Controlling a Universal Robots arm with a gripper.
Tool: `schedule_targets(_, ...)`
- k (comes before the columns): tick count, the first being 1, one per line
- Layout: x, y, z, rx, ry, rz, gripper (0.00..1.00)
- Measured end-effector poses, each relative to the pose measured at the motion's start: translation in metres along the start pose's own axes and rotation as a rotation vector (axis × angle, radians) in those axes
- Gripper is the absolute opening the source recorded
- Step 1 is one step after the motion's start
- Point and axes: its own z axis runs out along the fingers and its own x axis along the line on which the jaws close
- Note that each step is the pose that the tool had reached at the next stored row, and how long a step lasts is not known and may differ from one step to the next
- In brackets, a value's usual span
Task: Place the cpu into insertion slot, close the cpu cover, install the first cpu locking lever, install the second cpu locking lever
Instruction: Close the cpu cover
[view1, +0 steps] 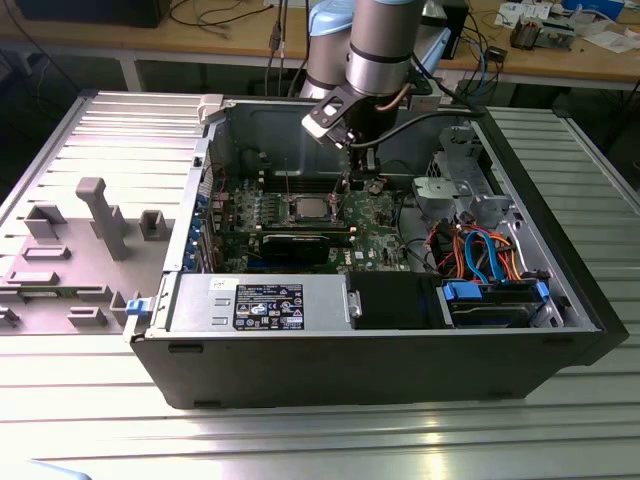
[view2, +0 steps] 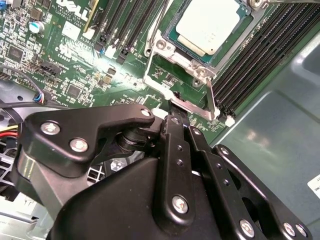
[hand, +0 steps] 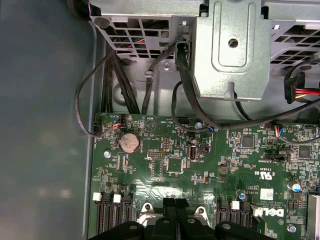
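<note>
Chip (view2: 207, 25) sits in the socket (view2: 161, 44), silver top up. In the exterior view it lies mid-board, just to that view's left of the gripper (view2: 175, 107), well back from the near wall of the computer case (view1: 350, 350). The chip looks seated flat, though its far edge is cut off, so that cannot be confirmed.

The cover (view2: 209, 95) is open, swung off the chip toward the gripper, with bare green board (hand: 135, 175) showing through its window. The jaws are drawn almost together on the cover's near edge and appear to pinch the thin metal lip, with the tips just above the board.

Risks from here:
- The grip is thin. It is an edge-only pinch on slick metal, so the cover could slip out and slap down on the chip.
- If the cover swings over while the chip sits slightly off, it presses the chip crooked and the socket contacts could bend.
- The fingertips are very near the board, so a small drop scrapes the small parts beside the socket.
- The memory slots (view2: 260, 55) and their white clips lie just beside the cover on one side. A sideways drift of the gripper could catch them.
- The locking levers stand raised on either side of the socket. A lever lying in the cover's path would jam the close.
- The loose cables (hand: 115, 65) at the far end of the case are apart from the gripper and pose low risk.
</note>
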Motion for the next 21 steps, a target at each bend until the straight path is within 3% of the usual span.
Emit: schedule_targets(21,0.0004,-0.0064,0.0002,0.0001,-0.0002,0.0,0.11)
